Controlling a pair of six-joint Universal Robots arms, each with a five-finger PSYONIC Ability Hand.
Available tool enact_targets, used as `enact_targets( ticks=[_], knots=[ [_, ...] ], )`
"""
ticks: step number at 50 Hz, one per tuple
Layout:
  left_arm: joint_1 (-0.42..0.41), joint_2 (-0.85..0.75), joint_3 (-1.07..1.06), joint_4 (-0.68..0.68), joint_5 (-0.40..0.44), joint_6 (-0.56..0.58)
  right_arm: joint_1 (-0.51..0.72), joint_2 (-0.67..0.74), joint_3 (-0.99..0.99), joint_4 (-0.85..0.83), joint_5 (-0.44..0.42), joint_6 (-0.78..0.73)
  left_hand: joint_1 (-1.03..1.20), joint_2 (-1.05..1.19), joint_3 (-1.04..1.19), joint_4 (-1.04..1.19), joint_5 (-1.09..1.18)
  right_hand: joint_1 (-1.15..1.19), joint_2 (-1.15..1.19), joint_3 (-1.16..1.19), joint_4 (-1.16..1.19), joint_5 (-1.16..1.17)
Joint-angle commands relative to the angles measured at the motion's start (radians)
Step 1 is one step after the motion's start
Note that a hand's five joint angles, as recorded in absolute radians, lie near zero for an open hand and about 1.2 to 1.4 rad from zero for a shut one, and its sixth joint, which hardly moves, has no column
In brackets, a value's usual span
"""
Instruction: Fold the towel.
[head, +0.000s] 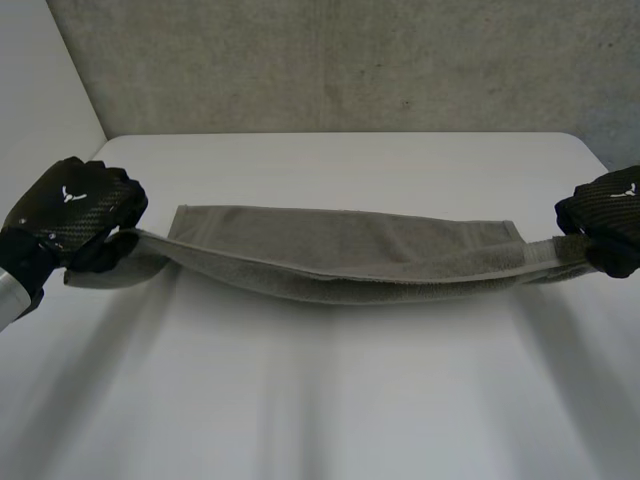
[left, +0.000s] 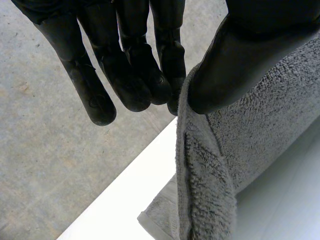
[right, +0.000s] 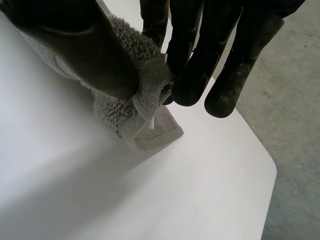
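Observation:
A grey towel (head: 345, 250) hangs stretched across the white table (head: 330, 400) between my two hands, its near long edge lifted and its far part lying on the table. My left hand (head: 75, 212) pinches the towel's left end; in the left wrist view the thumb (left: 235, 60) presses the towel (left: 225, 165) against the fingers (left: 135, 75). My right hand (head: 608, 220) pinches the right end; in the right wrist view the thumb (right: 85, 50) and fingers (right: 200, 65) clamp a bunched corner of the towel (right: 145, 95) well above the table.
Beyond the table's far edge (head: 340, 133) is grey concrete floor. The table's rounded right corner (right: 265, 170) lies close under my right hand, with grey floor (right: 295, 100) beyond it. The table's left edge (left: 125, 185) runs beneath my left hand.

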Motion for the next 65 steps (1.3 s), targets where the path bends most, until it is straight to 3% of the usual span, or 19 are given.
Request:
enact_targets(
  ticks=[1,5,7,10,16,24,34,46,65],
  knots=[
    [-0.012,-0.131,0.071,0.043,-0.003,-0.003,0.014,0.187,-0.084,-0.079,0.010,0.008,0.120,0.050,0.052,0.033,0.127,0.077,0.085,0.064,0.058,0.069],
    [-0.067,-0.298,0.189,0.080,-0.016,0.000,0.035,0.277,-0.148,-0.105,0.068,0.029,0.120,0.050,0.052,0.033,0.127,0.077,0.085,0.064,0.058,0.069],
    [-0.089,-0.360,0.240,0.083,-0.019,0.001,0.086,0.381,-0.238,-0.112,0.153,0.054,0.120,0.050,0.052,0.033,0.127,0.077,0.085,0.064,0.058,0.069],
    [-0.121,-0.485,0.349,0.074,-0.048,0.004,0.143,0.471,-0.334,-0.110,0.213,0.067,0.120,0.050,0.052,0.033,0.127,0.077,0.085,0.064,0.058,0.069],
    [-0.152,-0.685,0.539,0.080,-0.130,0.006,0.170,0.576,-0.448,-0.127,0.237,0.121,0.120,0.050,0.052,0.033,0.127,0.077,0.085,0.064,0.058,0.069],
    [-0.192,-0.894,0.758,0.077,-0.153,0.004,0.243,0.751,-0.644,-0.176,0.249,0.198,0.120,0.050,0.052,0.033,0.127,0.077,0.085,0.064,0.058,0.069],
    [-0.232,-1.105,0.999,0.079,-0.213,0.004,0.293,0.964,-0.869,-0.210,0.333,0.199,0.120,0.050,0.052,0.033,0.127,0.077,0.085,0.064,0.058,0.069],
    [-0.246,-1.245,1.227,0.076,-0.243,0.001,0.298,1.048,-0.964,-0.305,0.411,0.198,0.120,0.050,0.052,0.033,0.127,0.077,0.085,0.064,0.058,0.069],
    [-0.255,-1.328,1.345,0.080,-0.243,0.000,0.295,1.062,-0.957,-0.313,0.431,0.199,0.120,0.050,0.052,0.033,0.127,0.077,0.085,0.064,0.058,0.069]
  ],
)
